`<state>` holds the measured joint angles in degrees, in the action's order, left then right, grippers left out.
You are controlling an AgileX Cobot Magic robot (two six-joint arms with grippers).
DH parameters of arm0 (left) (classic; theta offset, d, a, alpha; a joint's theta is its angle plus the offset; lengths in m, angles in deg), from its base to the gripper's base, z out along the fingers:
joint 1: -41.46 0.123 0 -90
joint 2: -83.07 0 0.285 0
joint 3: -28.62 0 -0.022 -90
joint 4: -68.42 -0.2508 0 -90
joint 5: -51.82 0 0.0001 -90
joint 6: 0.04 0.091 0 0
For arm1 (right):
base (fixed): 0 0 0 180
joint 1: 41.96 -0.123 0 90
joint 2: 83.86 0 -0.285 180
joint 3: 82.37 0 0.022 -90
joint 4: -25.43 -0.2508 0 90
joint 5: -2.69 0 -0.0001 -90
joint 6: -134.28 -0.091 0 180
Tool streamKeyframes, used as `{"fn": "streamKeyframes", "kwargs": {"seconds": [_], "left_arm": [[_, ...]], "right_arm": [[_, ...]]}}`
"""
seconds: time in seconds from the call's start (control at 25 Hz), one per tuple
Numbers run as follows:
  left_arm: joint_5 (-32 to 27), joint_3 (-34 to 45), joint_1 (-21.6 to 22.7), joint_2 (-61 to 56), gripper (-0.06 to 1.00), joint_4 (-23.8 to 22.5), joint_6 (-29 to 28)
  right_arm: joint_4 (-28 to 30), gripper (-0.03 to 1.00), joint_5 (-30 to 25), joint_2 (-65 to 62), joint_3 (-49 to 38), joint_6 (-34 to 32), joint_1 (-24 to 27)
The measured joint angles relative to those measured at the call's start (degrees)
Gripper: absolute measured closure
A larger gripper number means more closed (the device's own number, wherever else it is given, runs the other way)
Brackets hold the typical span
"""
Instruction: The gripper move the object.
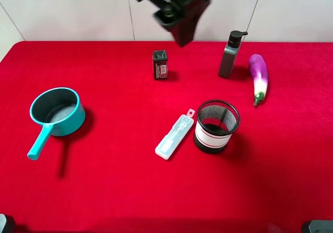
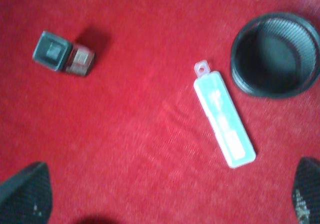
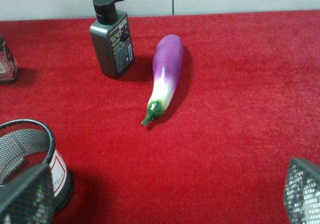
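The left claw (image 1: 179, 27) is hovering high above the surface (image 1: 114, 191), fingers spread wide and gripping nothing, while the mesh cup (image 1: 216, 126) is standing upright beside the clear case (image 1: 175, 136), untouched.

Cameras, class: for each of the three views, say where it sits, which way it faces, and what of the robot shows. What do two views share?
Exterior high: mounted above, facing down on the red table; the left gripper shows at the top edge.
Left wrist: on the raised arm, facing down at the small black box and plastic case; fingertips show.
Right wrist: low, facing across at the eggplant and pump bottle; fingertips show.
Shared: the mesh cup appears in all three.
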<state>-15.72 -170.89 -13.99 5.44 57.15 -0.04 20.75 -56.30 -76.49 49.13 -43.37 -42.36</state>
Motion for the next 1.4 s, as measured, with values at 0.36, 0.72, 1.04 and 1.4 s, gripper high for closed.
{"fn": "streamKeyframes", "kwargs": {"seconds": [0.36,0.72,1.04,1.4], "left_arm": [[0.0,13.8,2.3,-12.9,0.00,0.0,-0.6],[0.0,27.3,2.5,-29.5,0.00,-0.3,-1.3],[-0.1,36.3,2.5,-45.1,0.00,2.2,1.1],[-0.1,43.7,2.5,-57.9,0.00,2.4,4.6]], "right_arm": [[0.0,0.27,0.0,0.0,0.0,0.0,0.0],[0.0,0.27,0.0,0.0,0.0,0.0,0.0],[0.0,0.27,0.0,0.0,0.0,0.0,0.0],[0.0,0.27,0.0,0.0,0.0,0.0,0.0]]}}
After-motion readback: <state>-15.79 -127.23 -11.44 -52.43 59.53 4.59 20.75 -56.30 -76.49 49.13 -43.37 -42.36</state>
